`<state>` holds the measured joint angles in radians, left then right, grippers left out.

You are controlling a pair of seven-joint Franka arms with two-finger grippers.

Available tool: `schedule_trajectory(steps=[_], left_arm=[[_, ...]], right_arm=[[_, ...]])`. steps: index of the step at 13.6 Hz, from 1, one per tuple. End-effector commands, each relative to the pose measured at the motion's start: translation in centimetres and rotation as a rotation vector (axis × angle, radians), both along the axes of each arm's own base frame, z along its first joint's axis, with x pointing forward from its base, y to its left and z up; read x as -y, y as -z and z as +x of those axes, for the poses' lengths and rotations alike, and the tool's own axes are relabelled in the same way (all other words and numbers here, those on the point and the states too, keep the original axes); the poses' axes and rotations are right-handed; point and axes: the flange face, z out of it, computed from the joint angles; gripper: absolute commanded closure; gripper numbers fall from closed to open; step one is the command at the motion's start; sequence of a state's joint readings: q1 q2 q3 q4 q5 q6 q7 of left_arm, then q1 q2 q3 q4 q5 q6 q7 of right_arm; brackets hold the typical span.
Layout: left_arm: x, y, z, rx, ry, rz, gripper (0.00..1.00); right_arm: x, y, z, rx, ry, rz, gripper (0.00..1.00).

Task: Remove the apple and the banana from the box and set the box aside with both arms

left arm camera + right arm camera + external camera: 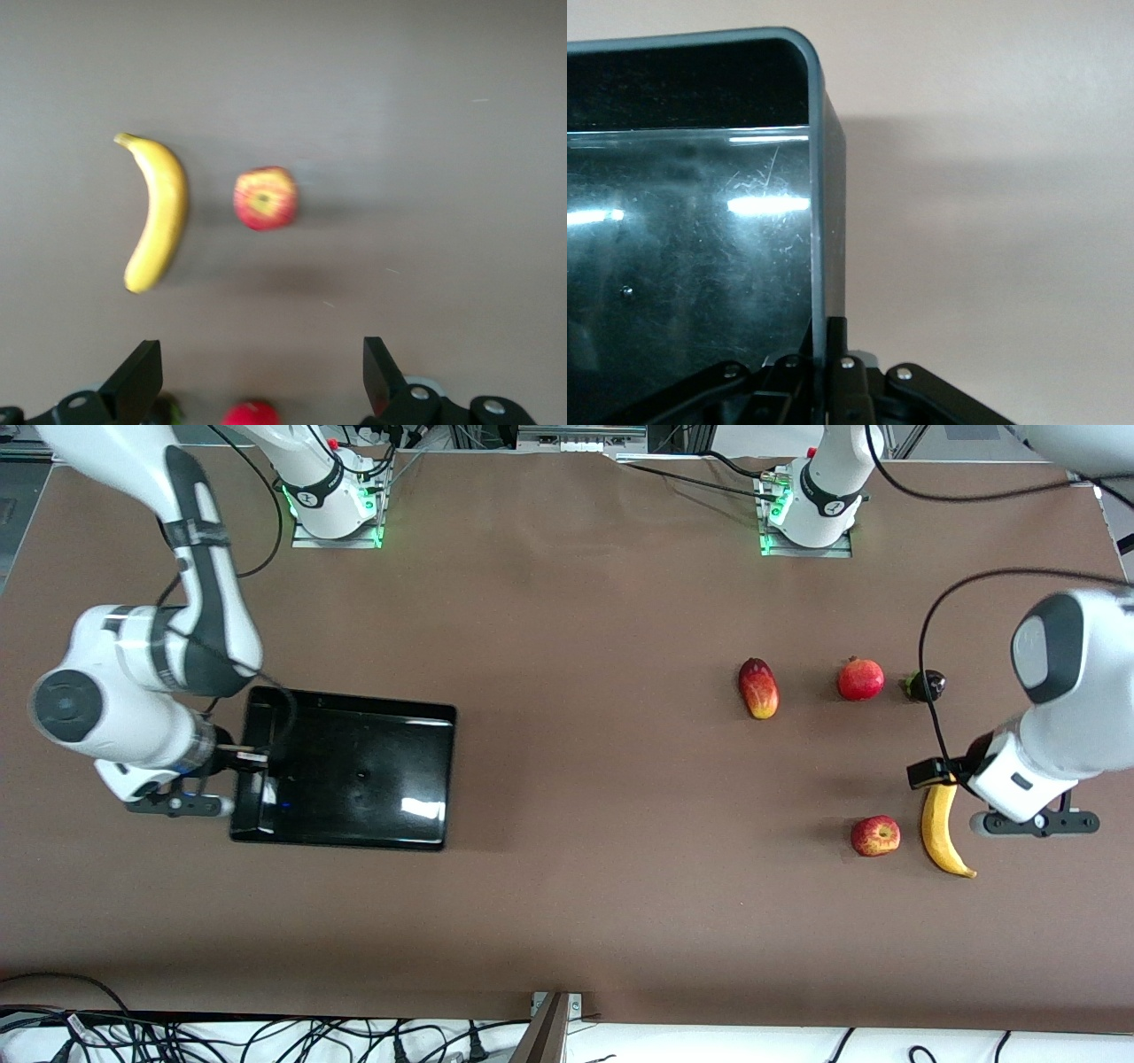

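Brown paper covers the table [567, 921] where two Franka arms work at opposite ends. Largest of the objects, the glossy black box [354, 775] sits open-topped toward the right arm's end. The right gripper [251, 766] is at the box's end wall nearest that arm; in the right wrist view its fingers are closed thin on the wall's rim [818, 266], one inside and one outside.

Toward the left arm's end, the left gripper [952, 775] hangs over the banana's upper tip, fingers [137, 381] spread wide and holding nothing. The banana [941, 828] lies flat on the paper, with the apple [875, 836] just beside it, apart and toward the table's middle. Both also show in the left wrist view, banana [159, 212] and apple [265, 197], clear of the open jaws.

Farther from the front camera lie a mango [758, 688], a pomegranate [860, 679] and a small dark fruit [925, 685] in a row, well apart from the box.
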<state>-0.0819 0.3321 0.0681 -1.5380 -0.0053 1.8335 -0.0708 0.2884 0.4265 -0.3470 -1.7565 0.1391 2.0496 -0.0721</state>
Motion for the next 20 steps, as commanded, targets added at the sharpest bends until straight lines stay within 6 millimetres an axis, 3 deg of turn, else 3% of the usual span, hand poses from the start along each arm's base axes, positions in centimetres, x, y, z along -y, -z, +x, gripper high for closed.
schedule_trajectory(steps=[1,4,7,8,9,11,14,16,20], left_arm=[[3.8,-5.7,-3.8,-0.006,-0.02,-0.026,0.0],[2.4,-12.3,-7.1,0.035,-0.034,-0.035,0.0],[1.8,-14.4,-8.8,0.026,-0.038,-0.038,0.0],[1.9,-14.4,-9.0,0.017,-0.034,-0.036,0.0],[1.6,-14.4,-9.0,0.019,-0.031,-0.025,0.0],[0.8,-15.1,-9.4,0.023,-0.038,-0.003,0.0],[0.7,-14.9,-9.6,0.009,-0.044,-0.003,0.0],[0.3,-14.6,-9.6,0.005,-0.054,-0.003,0.0],[-1.0,-14.7,-9.6,0.006,-0.072,-0.004,0.0]], right_arm=[[3.3,1.4,-2.5,0.042,-0.025,0.059,1.0],[5.3,3.9,-5.4,0.075,-0.069,0.051,1.0],[6.1,5.0,-6.5,0.054,-0.079,0.052,1.0],[6.0,5.0,-6.5,0.051,-0.081,0.053,0.46],[6.0,4.4,-6.2,0.06,-0.082,0.054,0.0],[6.2,1.7,-5.5,0.099,-0.089,0.053,0.0],[6.5,-4.2,-4.4,0.069,-0.093,0.076,0.0],[6.1,-9.9,-3.0,0.024,-0.146,0.036,0.0],[3.6,-20.2,-3.3,-0.105,-0.199,0.051,0.0]])
